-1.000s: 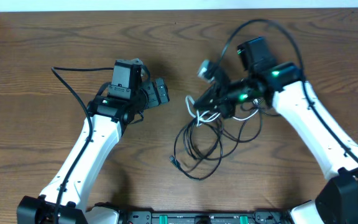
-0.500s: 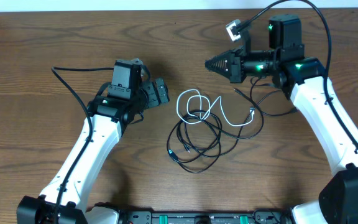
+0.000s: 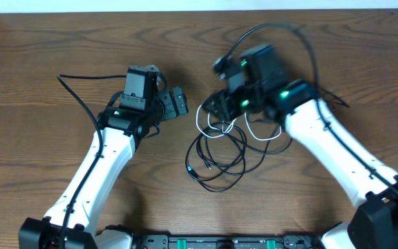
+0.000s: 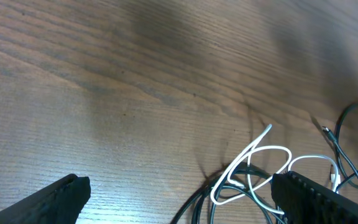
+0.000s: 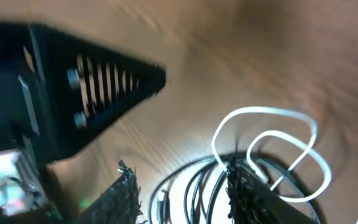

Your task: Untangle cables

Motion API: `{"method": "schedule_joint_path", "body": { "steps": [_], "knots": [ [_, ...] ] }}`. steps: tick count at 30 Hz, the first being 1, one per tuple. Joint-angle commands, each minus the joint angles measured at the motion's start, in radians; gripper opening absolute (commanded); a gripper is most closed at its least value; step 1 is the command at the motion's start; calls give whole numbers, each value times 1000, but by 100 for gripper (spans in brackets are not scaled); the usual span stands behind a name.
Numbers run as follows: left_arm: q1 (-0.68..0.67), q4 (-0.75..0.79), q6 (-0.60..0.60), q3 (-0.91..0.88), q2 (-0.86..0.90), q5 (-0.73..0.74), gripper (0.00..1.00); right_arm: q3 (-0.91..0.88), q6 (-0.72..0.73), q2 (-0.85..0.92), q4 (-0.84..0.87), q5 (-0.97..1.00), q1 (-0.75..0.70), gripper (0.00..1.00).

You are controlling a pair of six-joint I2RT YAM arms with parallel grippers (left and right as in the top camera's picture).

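Between right jaws: black cables [image 5: 194, 180]; white cable [image 5: 266, 111] loops just beyond.

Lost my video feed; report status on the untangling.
Left fingers wide open, empty. Right fingers apart over thin black cables, looped through short white cable on brown wooden table. No obstruction seen.

No legible text, label, brand, number or sign in any view: none on the cables [image 3: 216, 155], left gripper [image 3: 180, 102], right gripper [image 3: 216, 107] or table [image 3: 47, 55].
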Motion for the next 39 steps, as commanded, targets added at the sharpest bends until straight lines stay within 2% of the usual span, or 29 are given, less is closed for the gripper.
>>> {"method": "schedule_joint_path", "body": {
  "steps": [1, 5, 10, 16, 19, 21, 22, 23, 25, 28, 30, 34, 39],
  "knots": [
    [1, 0, 2, 0, -10, -2, 100, -35, -12, -1, 4, 154, 50, 46],
    [1, 0, 2, 0, -10, -2, 100, -94, -12, 31, 79, 190, 92, 54],
    [1, 0, 2, 0, -10, -2, 100, -161, -12, 87, 208, 191, 127, 59],
    [1, 0, 2, 0, -10, -2, 100, -172, -4, 204, 294, 179, 148, 59],
    [1, 0, 2, 0, -10, -2, 100, -172, -4, 261, 338, 156, 162, 53],
    [1, 0, 2, 0, -10, -2, 100, -172, -4, 289, 349, 153, 170, 44],
    [1, 0, 2, 0, -10, -2, 100, -172, -4, 303, 348, 153, 175, 38],
    [1, 0, 2, 0, -10, -2, 100, -172, -4, 310, 348, 153, 177, 27],
    [1, 0, 2, 0, -10, -2, 100, -172, -4, 312, 343, 149, 176, 13],
    [1, 0, 2, 0, -10, -2, 100, -172, -4, 308, 354, 149, 175, 9],
    [1, 0, 2, 0, -10, -2, 100, -172, -4, 308, 361, 149, 172, 1],
    [1, 0, 2, 0, -10, -2, 100, -172, -4, 302, 356, 131, 159, 1],
    [1, 0, 2, 0, -10, -2, 100, -172, -4, 221, 321, -19, 79, 1]
  ]
}}
